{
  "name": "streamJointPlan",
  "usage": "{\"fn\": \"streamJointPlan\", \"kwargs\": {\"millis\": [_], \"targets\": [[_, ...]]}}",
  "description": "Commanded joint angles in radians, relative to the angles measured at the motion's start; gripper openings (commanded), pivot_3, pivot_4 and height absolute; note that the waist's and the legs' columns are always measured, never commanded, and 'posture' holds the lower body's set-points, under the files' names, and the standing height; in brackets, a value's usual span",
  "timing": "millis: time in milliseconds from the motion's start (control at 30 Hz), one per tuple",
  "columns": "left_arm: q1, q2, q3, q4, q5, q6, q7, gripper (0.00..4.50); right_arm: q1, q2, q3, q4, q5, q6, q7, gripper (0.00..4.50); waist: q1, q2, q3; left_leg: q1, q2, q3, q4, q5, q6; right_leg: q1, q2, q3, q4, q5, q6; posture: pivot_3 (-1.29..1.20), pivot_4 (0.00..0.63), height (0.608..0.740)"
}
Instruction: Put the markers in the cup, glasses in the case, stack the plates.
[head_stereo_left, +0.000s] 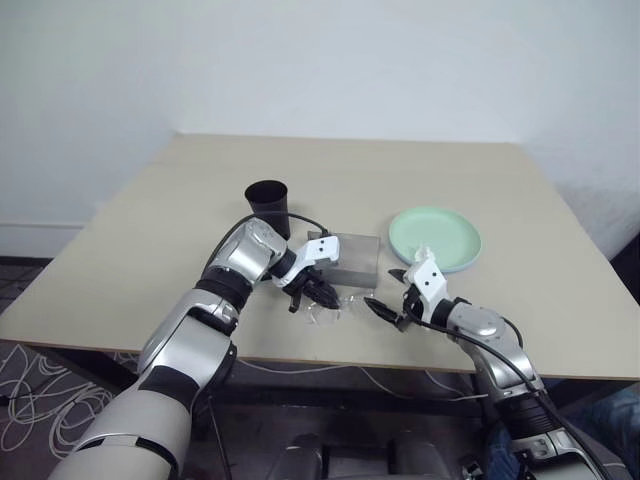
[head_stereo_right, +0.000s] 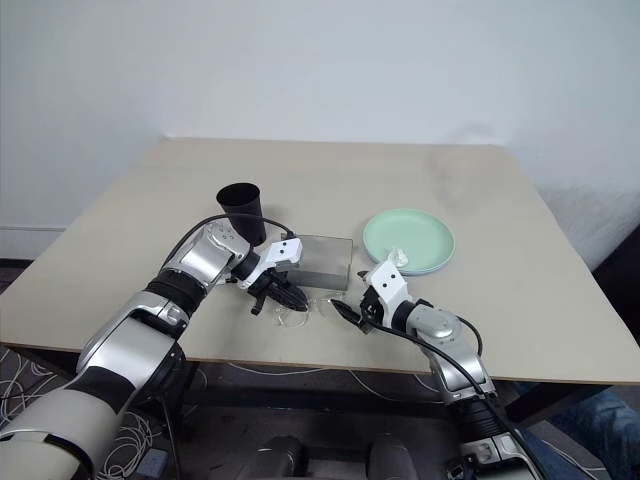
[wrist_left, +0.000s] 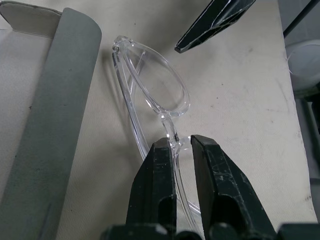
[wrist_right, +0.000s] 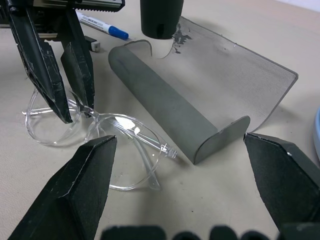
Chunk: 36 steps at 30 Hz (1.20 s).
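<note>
The clear-framed glasses (wrist_right: 95, 131) are pinched at the bridge by the left gripper (wrist_left: 182, 145)'s fingers and should probably be lifted level toward the open grey hinged case (wrist_right: 200, 100), while the right gripper (wrist_right: 180, 150)'s fingers are held wide.

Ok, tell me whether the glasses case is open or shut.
Open. The case lies on the table with its lid flap spread back flat; the glasses sit outside, beside it.

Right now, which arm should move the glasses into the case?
Left. The left gripper is already shut on the bridge of the glasses, beside the open case. The right gripper hangs open nearby, holding nothing.
</note>
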Motion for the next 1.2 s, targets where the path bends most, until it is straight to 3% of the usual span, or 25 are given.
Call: {"fn": "streamJointPlan", "kwargs": {"millis": [33, 1167, 1200], "targets": [[-0.021, 0.007, 0.045, -0.036, -0.019, 0.011, -0.027, 0.53, -0.015, 0.003, -0.005, -0.028, 0.009, -0.007, -0.004, 4.41, 0.000, 0.000, 0.000, 0.000, 0.000, 0.000, 0.000, 0.000, 0.000, 0.000, 0.000, 0.000, 0.000, 0.000, 0.000, 0.00, 0.000, 0.740], [-0.017, -0.053, 0.091, -0.014, 0.009, 0.091, 0.072, 0.53, -0.017, 0.006, 0.005, -0.021, 0.003, -0.002, -0.006, 4.41, 0.001, 0.000, 0.000, 0.000, 0.000, 0.000, 0.000, 0.000, 0.000, 0.000, 0.000, 0.000, 0.000, 0.000, 0.000, 0.00, 0.000, 0.740], [-0.018, -0.052, 0.096, -0.015, 0.005, 0.089, 0.066, 0.35, -0.017, 0.006, 0.006, -0.021, 0.003, -0.001, -0.007, 4.41, 0.001, 0.000, 0.000, 0.000, 0.000, 0.000, 0.000, 0.000, 0.000, 0.000, 0.000, 0.000, 0.000, 0.000, 0.000, 0.00, 0.000, 0.740]]}}
